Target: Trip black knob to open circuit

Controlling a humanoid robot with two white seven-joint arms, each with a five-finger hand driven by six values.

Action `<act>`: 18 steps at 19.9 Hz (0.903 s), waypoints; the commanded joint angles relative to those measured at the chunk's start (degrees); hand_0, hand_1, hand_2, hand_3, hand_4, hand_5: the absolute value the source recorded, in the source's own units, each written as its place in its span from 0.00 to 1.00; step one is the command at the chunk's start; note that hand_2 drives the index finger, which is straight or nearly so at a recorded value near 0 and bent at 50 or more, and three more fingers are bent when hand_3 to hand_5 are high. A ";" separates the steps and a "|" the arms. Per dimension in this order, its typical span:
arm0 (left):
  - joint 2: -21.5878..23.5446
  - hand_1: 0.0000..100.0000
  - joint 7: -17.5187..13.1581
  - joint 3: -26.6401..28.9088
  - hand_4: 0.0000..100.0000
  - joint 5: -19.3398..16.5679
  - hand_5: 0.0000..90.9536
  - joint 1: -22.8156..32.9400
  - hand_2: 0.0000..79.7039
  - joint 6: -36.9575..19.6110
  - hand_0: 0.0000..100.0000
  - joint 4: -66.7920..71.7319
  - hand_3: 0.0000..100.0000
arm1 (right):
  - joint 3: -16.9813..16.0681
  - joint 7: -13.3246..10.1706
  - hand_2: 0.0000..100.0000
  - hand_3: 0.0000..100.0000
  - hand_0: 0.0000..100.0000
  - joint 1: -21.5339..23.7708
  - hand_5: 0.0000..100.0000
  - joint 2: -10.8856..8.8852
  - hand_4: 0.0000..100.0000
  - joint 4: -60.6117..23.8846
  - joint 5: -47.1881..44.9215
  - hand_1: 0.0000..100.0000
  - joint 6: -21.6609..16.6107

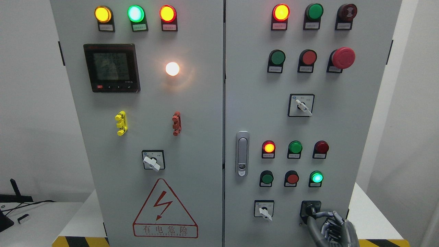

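Note:
The black knob (310, 209) sits in a black square plate at the lower right of the grey control cabinet (205, 120). My right hand (317, 215) comes up from the bottom edge and has its grey fingers (325, 214) curled against the knob, thumb below and index finger along its right side. Part of the knob is hidden behind those fingers. My left arm does not show.
White-handled selector switches (264, 210) (301, 106) (152, 161) sit on the doors. A red mushroom stop button (343, 57) is at the upper right, a chrome door latch (242, 153) at the centre seam. Several lit lamps and pushbuttons surround them. Yellow-black hazard tape (80, 241) lines the table edge.

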 commanded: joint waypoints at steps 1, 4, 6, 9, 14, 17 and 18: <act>-0.03 0.39 0.02 0.00 0.00 0.26 0.00 -0.01 0.00 0.01 0.12 0.00 0.00 | -0.46 -0.15 0.51 0.91 0.39 0.65 1.00 -2.23 0.99 -0.16 0.01 0.70 -1.03; -0.03 0.39 0.02 0.00 0.00 0.26 0.00 -0.01 0.00 0.01 0.12 0.00 0.00 | -0.46 -0.06 0.51 0.91 0.40 1.17 1.00 -2.85 0.99 -0.16 0.01 0.70 -2.25; -0.03 0.39 0.02 0.00 0.00 0.26 0.00 -0.01 0.00 0.01 0.12 0.00 0.00 | -0.46 -0.06 0.50 0.91 0.41 2.31 1.00 -3.46 0.99 -0.16 -0.08 0.71 -3.31; 0.05 0.39 0.02 0.00 0.00 0.26 0.00 -0.01 0.00 0.01 0.12 0.00 0.00 | -0.90 -0.06 0.51 0.91 0.41 3.81 1.00 -3.73 0.99 -0.16 -0.26 0.70 -6.64; -0.04 0.39 0.02 0.00 0.00 0.26 0.00 -0.01 0.00 0.01 0.12 0.00 0.00 | -0.90 0.03 0.50 0.88 0.43 8.90 1.00 -4.61 0.95 -0.16 -0.78 0.67 -16.57; -0.04 0.39 0.02 0.00 0.00 0.26 0.00 -0.01 0.00 0.01 0.12 0.00 0.00 | -0.90 2.39 0.48 0.85 0.45 11.81 0.94 -4.96 0.88 -0.60 -0.87 0.61 -21.23; 0.05 0.39 0.02 0.00 0.00 0.26 0.00 -0.01 0.00 0.01 0.12 0.00 0.00 | -0.99 3.44 0.47 0.83 0.44 12.94 0.91 -4.96 0.84 -1.21 -0.96 0.56 -22.99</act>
